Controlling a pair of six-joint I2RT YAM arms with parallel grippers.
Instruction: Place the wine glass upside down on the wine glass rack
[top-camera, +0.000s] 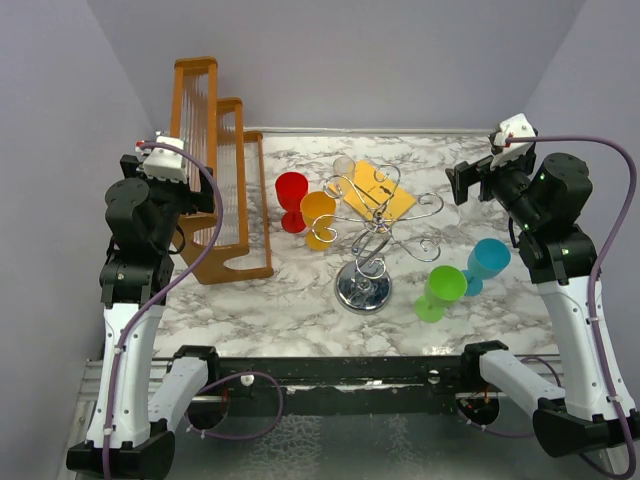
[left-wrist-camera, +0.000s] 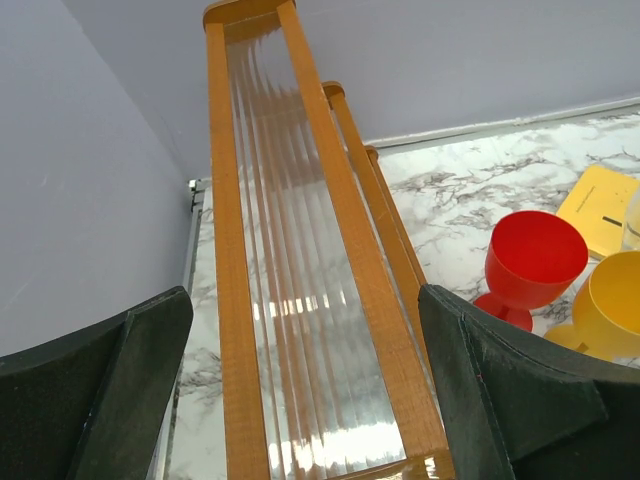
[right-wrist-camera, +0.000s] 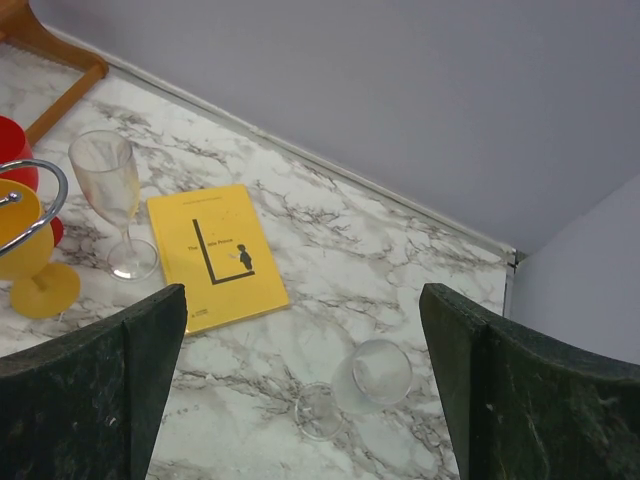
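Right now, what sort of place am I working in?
Probably a staged robot test cell, not a real kitchen: a marble-print table boxed in by plain grey walls, set with props such as a chrome rack, a red goblet and a yellow book.

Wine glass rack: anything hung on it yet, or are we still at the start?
Done: nothing; the wine glass rack carries no glass. In hand: nothing; left pincer and right pincer are open and empty. Left: everything. One clear glass stands by the yellow book, a second clear glass stands upright; pick, invert, hang.
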